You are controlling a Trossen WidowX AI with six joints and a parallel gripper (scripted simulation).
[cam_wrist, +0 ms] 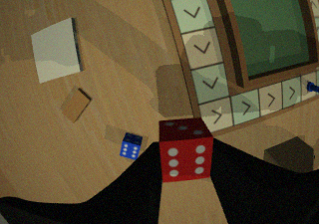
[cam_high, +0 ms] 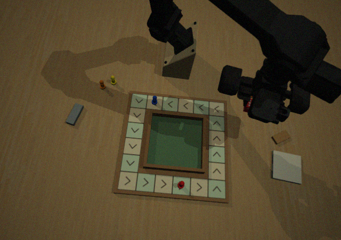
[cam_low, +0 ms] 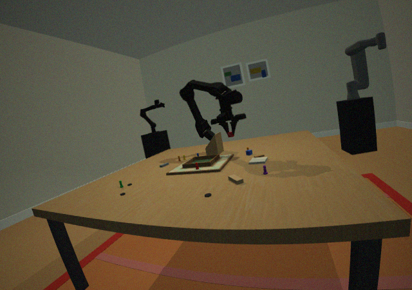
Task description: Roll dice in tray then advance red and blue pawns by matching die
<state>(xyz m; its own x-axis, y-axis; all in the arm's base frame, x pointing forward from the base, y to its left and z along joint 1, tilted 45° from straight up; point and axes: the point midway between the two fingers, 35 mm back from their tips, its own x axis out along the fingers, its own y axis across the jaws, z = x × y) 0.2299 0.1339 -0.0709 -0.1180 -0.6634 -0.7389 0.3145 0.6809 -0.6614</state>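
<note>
Wrist view: our gripper (cam_low: 230, 134) (cam_wrist: 182, 146), fingers partly closed, pinching one red die (cam_high: 248, 105) (cam_low: 230, 134) (cam_wrist: 185, 151), six white pips facing us.

Our arm (cam_high: 242, 17) (cam_low: 208, 87) is bent high over the counter (cam_high: 60, 204) (cam_low: 206, 210). From the shoulder it climbs, leaning back, to a raised elbow (cam_low: 187, 93), then reaches outward and slightly down to the wrist (cam_high: 295, 40) (cam_low: 232, 96). Below that, our hand (cam_high: 248, 104) (cam_low: 230, 133) (cam_wrist: 182, 146) hangs with its tips downward, well clear of the counter. Our two dark fingers stand partly closed, gripping the red die (cam_high: 248, 105) (cam_low: 230, 134) (cam_wrist: 185, 156) between their tips, one on either side.
</note>
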